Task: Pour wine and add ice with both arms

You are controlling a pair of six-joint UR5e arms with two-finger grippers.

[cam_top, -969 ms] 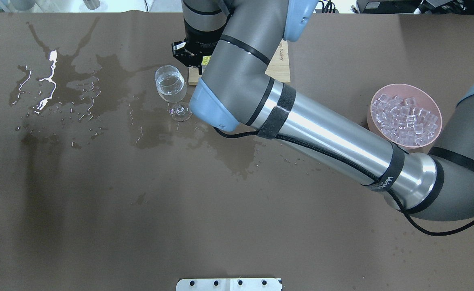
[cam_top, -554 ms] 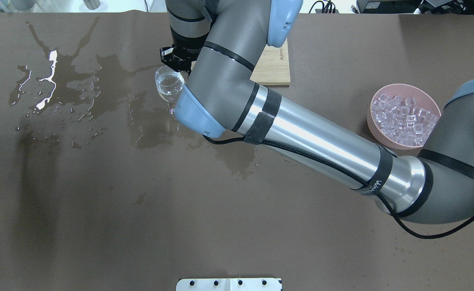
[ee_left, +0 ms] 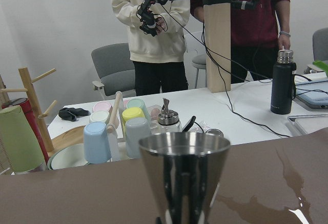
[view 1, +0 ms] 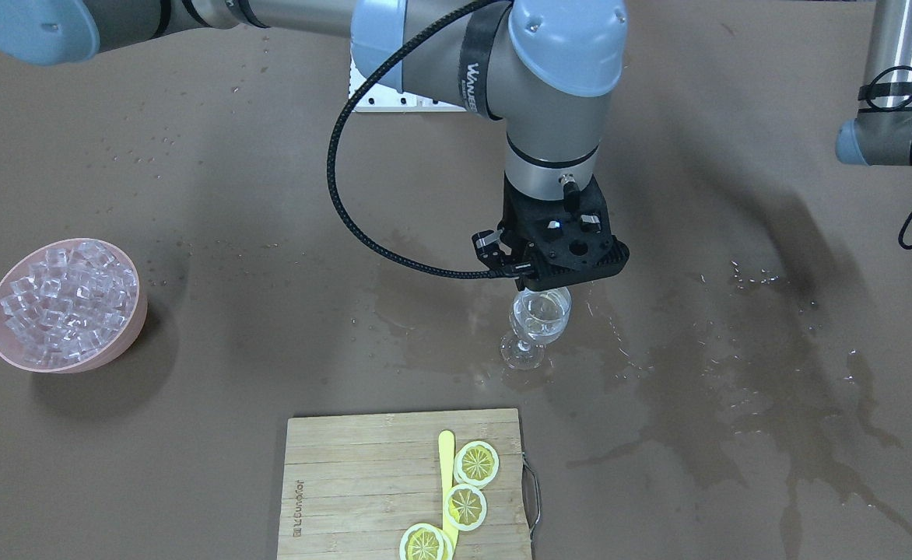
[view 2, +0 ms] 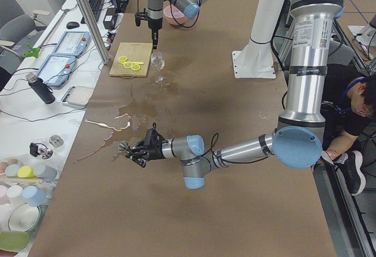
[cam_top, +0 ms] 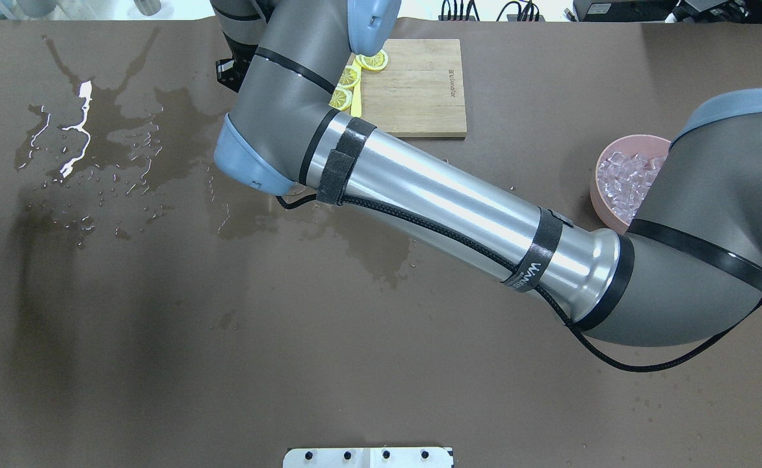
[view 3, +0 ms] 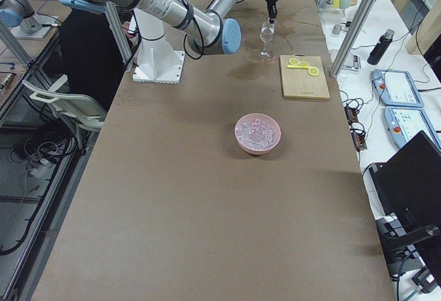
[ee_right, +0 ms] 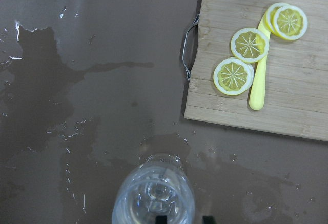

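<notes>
Right gripper [view 1: 543, 281] hangs directly over the wine glass [view 1: 538, 323]. Its fingers [ee_right: 161, 220] are narrow, and I can't tell if a cube sits between them. Glass is upright on the desk [view 1: 191, 435] near the cutting board [view 1: 363, 482] and holds the wine [ee_right: 154, 196], so the pour looks done, with plenty of spill [view 1: 736, 365] beside it. Left gripper [view 2: 141, 147] is well apart, clamped on the steel jigger [ee_left: 184, 175]. The ice [view 1: 63, 299] sits in the pink bowl [view 1: 125, 342]; no cubes made out in the glass. 1 step left: icing.

Lemon slices [view 1: 477, 463] on bamboo board [view 1: 347, 482]
</notes>
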